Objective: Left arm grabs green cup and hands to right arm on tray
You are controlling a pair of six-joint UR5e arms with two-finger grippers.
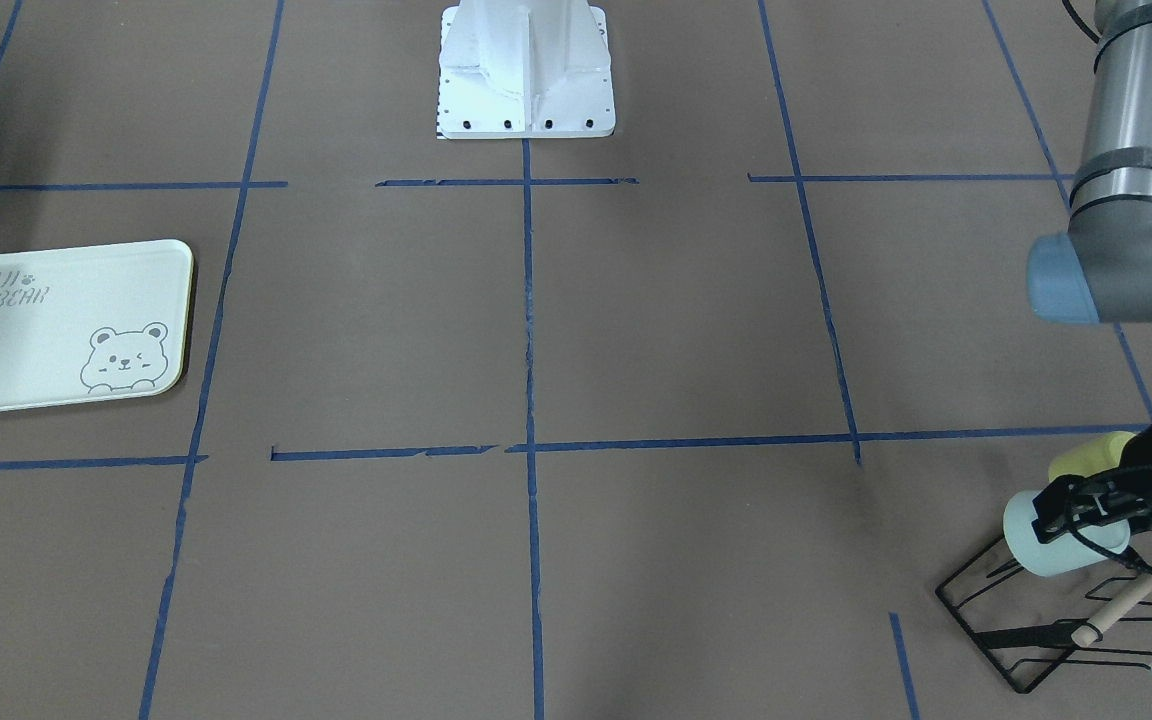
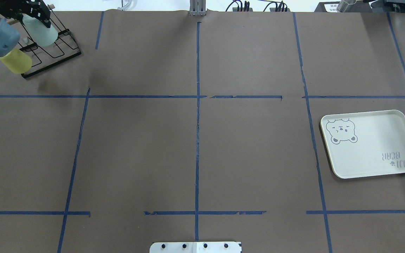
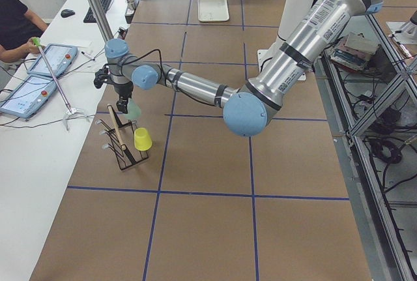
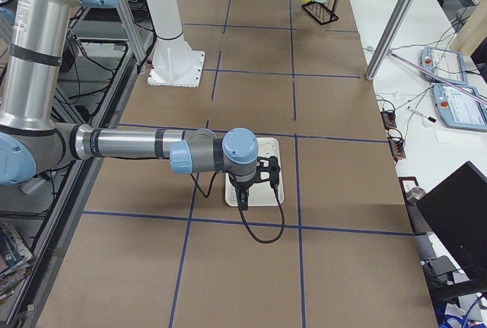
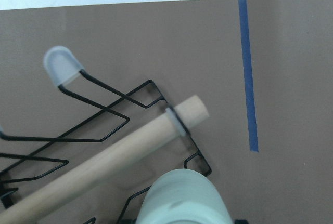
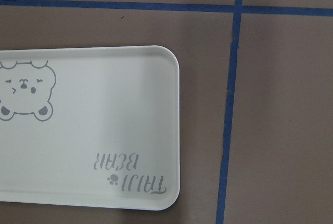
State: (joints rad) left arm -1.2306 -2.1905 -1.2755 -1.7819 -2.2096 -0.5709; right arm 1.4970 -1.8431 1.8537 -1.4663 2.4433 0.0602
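The green cup (image 1: 1041, 545) is held tilted just above a black wire rack (image 1: 1026, 640) at the table's far corner on my left side. My left gripper (image 1: 1071, 515) is around it, with the jaws against its sides. The cup also shows in the overhead view (image 2: 44, 33) and fills the bottom of the left wrist view (image 5: 182, 198). The tray (image 2: 374, 140) lies bare on my right side. My right gripper (image 4: 242, 199) hangs by the tray's (image 4: 268, 183) outer end. It is open. The right wrist view shows the tray and the table beside it.
A yellow cup (image 2: 14, 60) hangs on the same rack beside the green one. A wooden dowel (image 5: 119, 151) runs along the rack's top. The white robot base (image 1: 526, 80) stands at mid table. An operators' table with tablets (image 3: 39, 79) runs along the far side.
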